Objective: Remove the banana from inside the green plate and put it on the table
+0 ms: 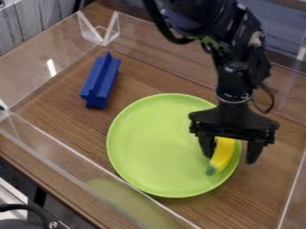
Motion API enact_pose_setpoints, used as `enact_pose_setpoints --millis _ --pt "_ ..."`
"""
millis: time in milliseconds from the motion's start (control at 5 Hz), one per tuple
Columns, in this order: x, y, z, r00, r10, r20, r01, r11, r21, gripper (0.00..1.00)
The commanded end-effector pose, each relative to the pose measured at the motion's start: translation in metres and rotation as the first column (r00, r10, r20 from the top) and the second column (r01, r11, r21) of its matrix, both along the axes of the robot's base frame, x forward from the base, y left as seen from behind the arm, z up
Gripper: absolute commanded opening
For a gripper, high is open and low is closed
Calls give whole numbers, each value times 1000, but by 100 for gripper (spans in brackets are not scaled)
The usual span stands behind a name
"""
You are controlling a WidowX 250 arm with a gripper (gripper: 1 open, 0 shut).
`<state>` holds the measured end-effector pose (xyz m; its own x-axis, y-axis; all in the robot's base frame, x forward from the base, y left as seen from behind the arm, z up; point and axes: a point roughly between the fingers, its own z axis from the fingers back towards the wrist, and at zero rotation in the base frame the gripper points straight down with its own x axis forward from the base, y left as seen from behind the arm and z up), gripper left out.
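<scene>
A small yellow banana (pixel 223 156) with a greenish tip lies on the right side of the large lime-green plate (pixel 149 143), which rests on the brown wood-grain table (pixel 60 112). My gripper (pixel 227 152) points straight down over the banana, its black fingers (pixel 201 142) standing open on either side of it. The jaws have not closed on the fruit. The banana's upper end is hidden behind the gripper body.
A blue block (pixel 102 78) lies on the table to the upper left of the plate. Low clear acrylic walls (pixel 48 165) enclose the tabletop, and a folded clear piece (pixel 98 29) stands at the back. The black arm (pixel 216 36) rises above the plate's right side.
</scene>
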<state>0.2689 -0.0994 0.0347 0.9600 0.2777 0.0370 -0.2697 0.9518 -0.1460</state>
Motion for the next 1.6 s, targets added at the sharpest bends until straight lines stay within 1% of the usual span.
enact_pose_setpoints --millis 0,200,400,600,1400 --pt "4 -4 17 998 -13 59 13 1000 -14 100" --pt "5 -7 18 998 -15 60 16 1000 -20 0" --pt "4 -12 20 998 -26 59 28 999 -27 0" --pt "3 -17 22 998 -37 58 39 999 -35 100" --pt "4 -31 33 997 -51 65 55 997 -59 100"
